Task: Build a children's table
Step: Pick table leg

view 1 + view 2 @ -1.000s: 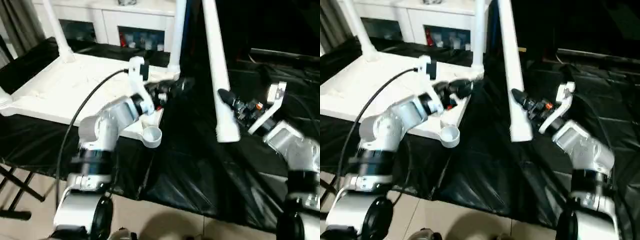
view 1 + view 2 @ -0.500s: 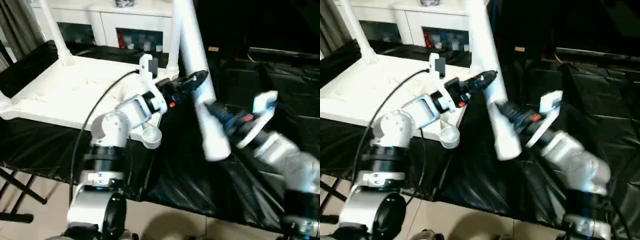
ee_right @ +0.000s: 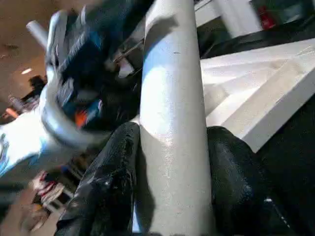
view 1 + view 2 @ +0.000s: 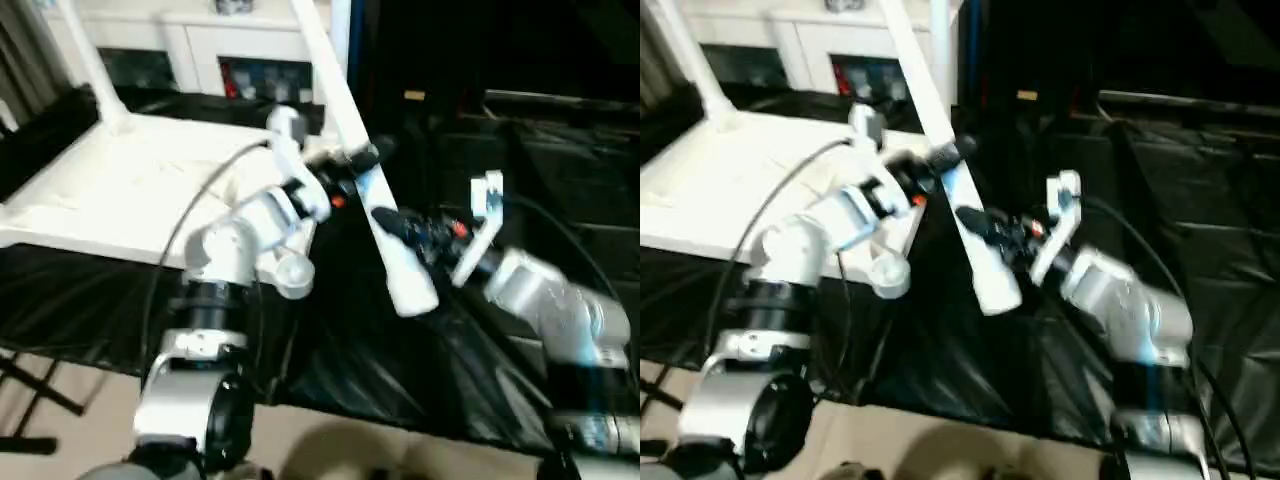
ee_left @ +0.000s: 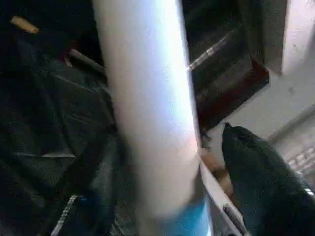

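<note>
I see the tabletop lying upside down on the black cover, on the left side of the scene. Two of its legs already stand upright in the far sockets. The near right corner socket is empty and opens upward.

My right gripper holds the loose leg near its lower, thicker end. In the right wrist view both black fingers press against the two sides of the tube, so they are clamped on it. The leg is tilted: its lower end hangs over the black cover, right of the empty socket and apart from it, and its upper part leans to the far left.

My left gripper is at the same leg, higher up on the tube. In the left wrist view the tube stands just beside one black finger. I cannot tell whether the fingers of this gripper already touch the tube or are only around it.

A white cabinet stands behind the table.
</note>
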{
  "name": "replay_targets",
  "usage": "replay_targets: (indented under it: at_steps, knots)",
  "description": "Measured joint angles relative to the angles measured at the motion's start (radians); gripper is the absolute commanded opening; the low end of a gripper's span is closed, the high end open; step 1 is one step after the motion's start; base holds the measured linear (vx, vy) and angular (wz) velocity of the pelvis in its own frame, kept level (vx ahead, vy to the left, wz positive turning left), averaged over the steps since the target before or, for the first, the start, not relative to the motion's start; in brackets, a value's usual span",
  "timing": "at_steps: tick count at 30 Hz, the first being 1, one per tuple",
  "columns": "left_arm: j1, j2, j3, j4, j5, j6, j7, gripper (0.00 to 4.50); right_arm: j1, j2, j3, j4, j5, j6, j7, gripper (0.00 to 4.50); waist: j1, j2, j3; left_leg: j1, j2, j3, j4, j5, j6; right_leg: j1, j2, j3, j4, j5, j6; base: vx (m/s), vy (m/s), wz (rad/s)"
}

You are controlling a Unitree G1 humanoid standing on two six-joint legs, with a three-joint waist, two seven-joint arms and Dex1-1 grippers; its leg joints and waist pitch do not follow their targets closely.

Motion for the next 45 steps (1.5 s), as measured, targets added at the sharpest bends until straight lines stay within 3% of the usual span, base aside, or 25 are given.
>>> replay_targets:
  at_steps: [3,5,12,26,29,32,39,45]
  knots:
    - [-0.025,-0.008,0.024,0.001,-0.014,-0.017,0.039,2.78,-0.016,0.002,-0.005,-0.016,0.016,0.014,-0.019,1.77,0.011,-0.020,0.001,0.000,0.000,0.001,-0.003,0.000,0.000,-0.001,0.000,0.000,0.000,0.001,-0.002,0.000,0.000,0.00]
    - [-0.030,-0.004,0.020,-0.012,-0.016,-0.016,0.031,2.65,-0.017,-0.002,-0.004,-0.024,0.023,0.021,-0.013,1.77,0.019,-0.026,0.000,0.000,0.000,0.001,-0.005,-0.001,0.001,-0.001,0.000,0.000,-0.001,0.001,-0.002,0.000,0.000,0.00]
    - [-0.025,0.017,0.009,-0.057,-0.020,-0.009,0.023,1.95,-0.053,-0.027,0.013,0.010,0.021,0.037,0.034,1.77,0.024,-0.026,0.000,0.000,-0.001,0.002,-0.007,-0.001,0.002,0.001,-0.001,0.000,-0.005,0.002,-0.003,0.000,0.000,0.00]
    - [-0.043,0.052,-0.011,-0.027,-0.003,-0.053,-0.040,1.84,-0.071,-0.001,0.030,0.031,0.015,0.003,0.020,1.77,0.023,-0.026,0.000,0.001,-0.001,0.002,-0.007,-0.001,0.001,0.002,-0.001,0.000,-0.004,0.002,-0.003,0.000,0.000,0.00]
    - [-0.043,0.074,-0.024,-0.028,-0.001,-0.079,-0.086,1.84,-0.089,0.001,0.039,0.038,0.013,-0.002,0.024,2.47,0.021,-0.021,0.000,0.001,-0.001,0.002,-0.007,-0.001,0.001,0.002,0.000,0.001,-0.004,0.003,-0.004,0.000,0.000,0.00]
    - [-0.043,0.094,-0.039,-0.028,-0.001,-0.086,-0.162,1.84,-0.108,-0.008,0.035,0.059,0.014,-0.001,0.024,2.58,0.021,-0.021,0.000,0.002,-0.001,0.002,-0.007,-0.001,0.001,0.003,0.000,0.000,-0.004,0.003,-0.004,0.000,0.000,0.00]
    - [-0.042,0.133,-0.058,-0.018,-0.020,-0.089,-0.345,1.79,-0.131,-0.072,0.043,0.083,0.039,0.057,0.124,3.28,0.022,-0.018,0.000,0.002,-0.001,0.002,-0.007,-0.001,0.001,0.003,0.000,0.000,-0.004,0.003,-0.004,0.000,0.000,0.00]
    - [-0.043,0.178,-0.114,0.014,-0.039,-0.078,-0.538,1.77,-0.131,-0.174,0.155,0.089,0.038,0.084,0.296,3.73,0.023,-0.011,-0.002,0.003,-0.001,0.002,-0.006,-0.001,0.001,0.004,0.000,0.000,-0.003,0.003,-0.005,0.000,0.000,0.00]
